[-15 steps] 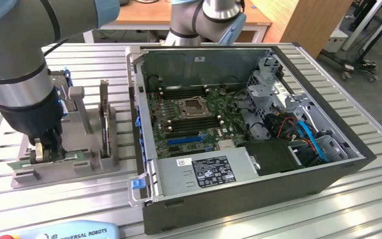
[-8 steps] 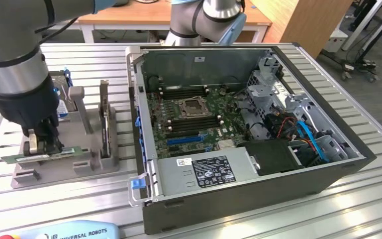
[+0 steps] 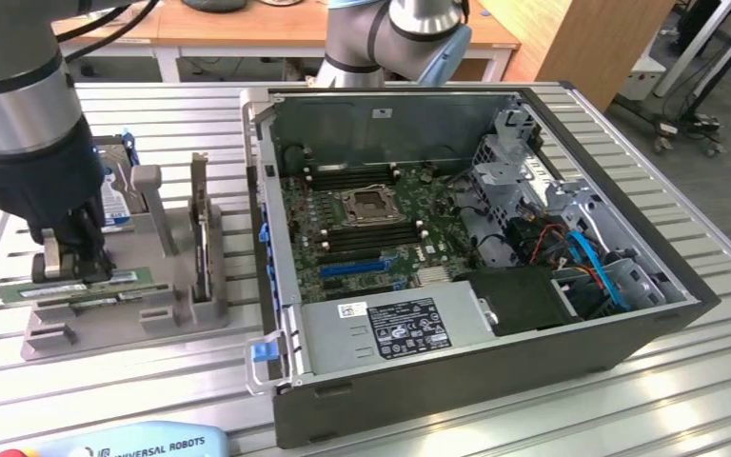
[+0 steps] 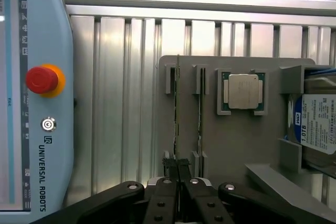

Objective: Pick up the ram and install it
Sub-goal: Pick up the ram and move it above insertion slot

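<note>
The table was made of long silver metal strips with grooves between them, and wooden desks stood behind it. A big black computer case lay open on the table, with a green board flat inside it.

Beside the case, toward the exterior view's left, sat a smooth gray plastic holder with little slots. The ram was held above those slots on its long edge (thin as a ruler, green, with a pale label). Its long side ran across the exterior view from left to right, and its thin edge pointed up.

The black gripper hung over the holder. Its fingers were pinched tight on the ram, one on each flat side, partway along the stick. The ram was raised clear of its slots in the holder.

In the wrist view, the gripper squeezed the ram, seen edge-on like a thin line. A second stick stood just beside it, lined up the same way. A small square silver chip lay in its own pocket nearby, and a shiny hard drive with a blue-and-white label sat past it. A pale blue controller with a round red button rested on the table.
</note>
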Robot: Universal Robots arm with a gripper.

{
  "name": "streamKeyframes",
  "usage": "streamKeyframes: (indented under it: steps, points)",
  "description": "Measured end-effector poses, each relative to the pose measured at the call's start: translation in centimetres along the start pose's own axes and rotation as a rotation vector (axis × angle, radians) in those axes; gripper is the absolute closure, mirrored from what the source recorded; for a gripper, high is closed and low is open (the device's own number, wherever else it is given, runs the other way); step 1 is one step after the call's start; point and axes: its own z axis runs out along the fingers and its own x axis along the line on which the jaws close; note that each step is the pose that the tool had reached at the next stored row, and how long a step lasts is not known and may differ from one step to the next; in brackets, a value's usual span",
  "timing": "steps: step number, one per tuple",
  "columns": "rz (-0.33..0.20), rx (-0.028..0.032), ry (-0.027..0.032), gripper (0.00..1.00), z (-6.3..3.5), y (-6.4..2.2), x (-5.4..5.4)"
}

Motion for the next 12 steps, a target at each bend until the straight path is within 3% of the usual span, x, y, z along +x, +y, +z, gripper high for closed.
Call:
streamKeyframes:
  steps: [12]
  points:
    - [0.0,0.0008,0.0,0.89,-2.3,0.09,0.0]
